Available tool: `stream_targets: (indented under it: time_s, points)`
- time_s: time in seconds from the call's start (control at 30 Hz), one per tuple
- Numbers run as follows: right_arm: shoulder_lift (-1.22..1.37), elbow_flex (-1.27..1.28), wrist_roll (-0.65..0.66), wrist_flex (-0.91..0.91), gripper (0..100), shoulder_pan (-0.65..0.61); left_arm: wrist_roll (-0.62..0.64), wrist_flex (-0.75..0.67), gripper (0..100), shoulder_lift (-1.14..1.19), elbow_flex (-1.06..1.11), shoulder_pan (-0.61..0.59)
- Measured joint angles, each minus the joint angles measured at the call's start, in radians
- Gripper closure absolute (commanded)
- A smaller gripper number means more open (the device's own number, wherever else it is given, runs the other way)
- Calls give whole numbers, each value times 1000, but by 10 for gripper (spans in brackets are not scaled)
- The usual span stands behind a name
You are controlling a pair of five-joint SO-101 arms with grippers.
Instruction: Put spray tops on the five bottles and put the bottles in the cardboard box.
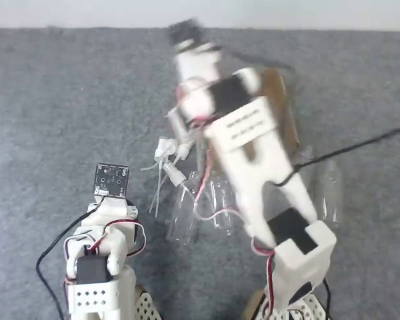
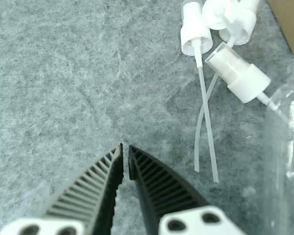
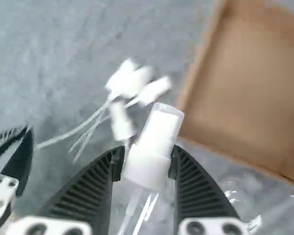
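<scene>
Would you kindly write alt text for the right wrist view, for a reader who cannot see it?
The right tool grips a white spray top. Beyond it, loose spray tops lie on grey carpet beside an open cardboard box.

Work surface: grey felt-like mat (image 1: 47,100), coarse mottled texture, spanning full width of high view. Pale plain band (image 1: 87,12) runs along mat's far edge, boundary straight.
</scene>
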Motion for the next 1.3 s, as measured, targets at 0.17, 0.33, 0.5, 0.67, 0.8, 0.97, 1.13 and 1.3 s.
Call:
stream_targets:
  time_s: [0.17,0.33,0.5,0.67,0.8,0.97,1.13,1.3]
  points:
    - [72,100,0,-170,929,-28,0,0,988,0,0,0]
    - [187,118,0,-387,929,-26,0,0,988,0,0,0]
    - [295,118,-52,-491,929,-26,0,0,988,0,0,0]
    - [382,118,-101,-516,924,-5,0,0,988,0,0,0]
    - [404,118,-106,-516,898,-2,0,0,988,0,0,2]
    - [405,118,-109,-479,757,-3,0,0,988,0,0,0]
    - [405,118,-110,-470,741,-5,0,0,988,0,0,0]
    - [405,118,-110,-465,742,-3,0,0,988,0,0,0]
